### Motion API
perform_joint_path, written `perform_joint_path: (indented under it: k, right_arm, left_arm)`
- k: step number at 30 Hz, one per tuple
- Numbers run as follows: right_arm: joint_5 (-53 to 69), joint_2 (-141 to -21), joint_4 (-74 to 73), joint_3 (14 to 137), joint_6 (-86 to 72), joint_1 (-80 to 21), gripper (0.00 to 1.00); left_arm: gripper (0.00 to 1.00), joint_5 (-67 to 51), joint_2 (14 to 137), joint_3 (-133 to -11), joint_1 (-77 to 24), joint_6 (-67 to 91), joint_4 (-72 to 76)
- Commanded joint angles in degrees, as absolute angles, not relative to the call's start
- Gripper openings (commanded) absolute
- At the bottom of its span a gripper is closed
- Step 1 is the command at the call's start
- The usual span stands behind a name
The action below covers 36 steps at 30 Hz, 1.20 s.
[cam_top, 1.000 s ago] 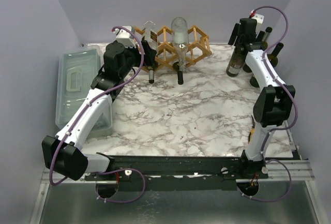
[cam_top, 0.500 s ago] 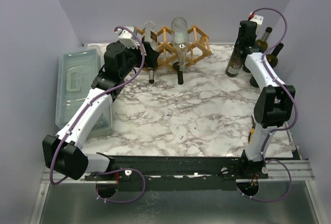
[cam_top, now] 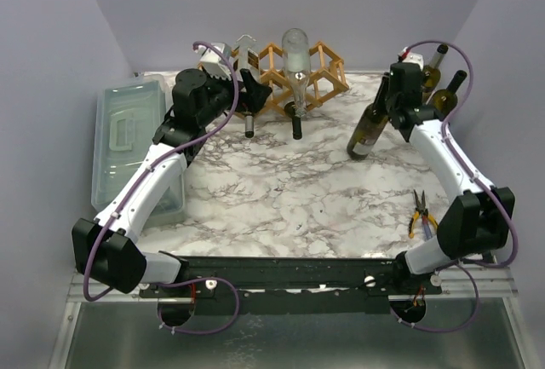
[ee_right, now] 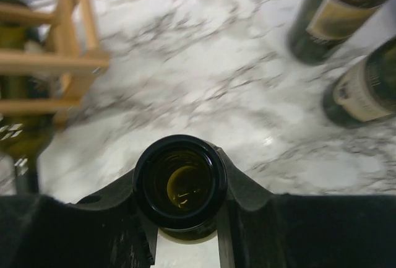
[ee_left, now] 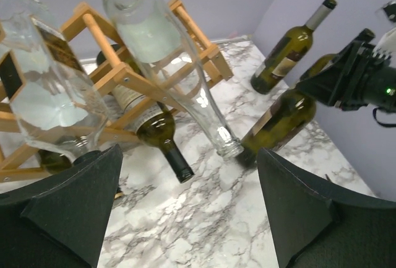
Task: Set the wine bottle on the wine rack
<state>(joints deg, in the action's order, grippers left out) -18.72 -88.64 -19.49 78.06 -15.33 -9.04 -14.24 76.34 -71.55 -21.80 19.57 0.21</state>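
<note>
Clamps the right end effector (cam_top: 392,89) on the neck of the leaning wine bottle (cam_top: 367,132), right of the wine rack (cam_top: 325,73) across bare tabletop (cam_top: 298,183), with the left end effector (cam_top: 254,90) spread wide at the rack's left end.

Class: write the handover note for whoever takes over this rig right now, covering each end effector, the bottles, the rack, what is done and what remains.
Left end effector: open, empty, close to the rack.
Right end effector: shut on the neck of a green bottle, which is tilted, right of the rack.
Done: bottle gripped; others lie in the rack.
Left: carry it over and slide it into a cell; the right-hand one looks free. Two spare bottles stand at back right.
</note>
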Motion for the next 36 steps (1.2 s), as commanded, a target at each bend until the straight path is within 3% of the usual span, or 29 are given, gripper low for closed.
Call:
perform_joint_path:
  k: [1, 10, 17, 23, 27, 36]
  right_arm:
    - [-5.2, -81.7, -22.7, 73.6, -22.0, -12.4, 0.01]
    - [18.0, -70.0, -21.3, 64.7, -32.9, -12.4, 0.01]
    - [20.2, -62.0, -20.1, 61.8, -39.2, -12.3, 0.01]
    - [19.1, -58.4, -18.8, 62.0, -43.4, -12.3, 0.01]
    - [19.2, -56.7, -18.6, 62.8, -44.7, -12.4, 0.01]
    - [21.4, -55.2, -18.5, 66.1, -47.3, -12.3, 0.01]
  left_arm:
    - [0.9, -20.2, 76.1, -70.8, -24.2, 20.3, 5.5]
    - [0.94, -12.6, 73.3, -64.9, -40.2, 3.7, 9.8]
    - [0.99, 7.6, 73.0, -61.2, -54.2, -5.2, 10.5]
    - [0.99, 15.7, 76.0, -60.5, -62.8, -7.1, 10.3]
    - [0.99, 24.9, 78.5, -60.7, -64.0, -8.8, 10.4]
    - [0.99, 25.9, 81.7, -60.3, -64.0, -11.7, 11.3]
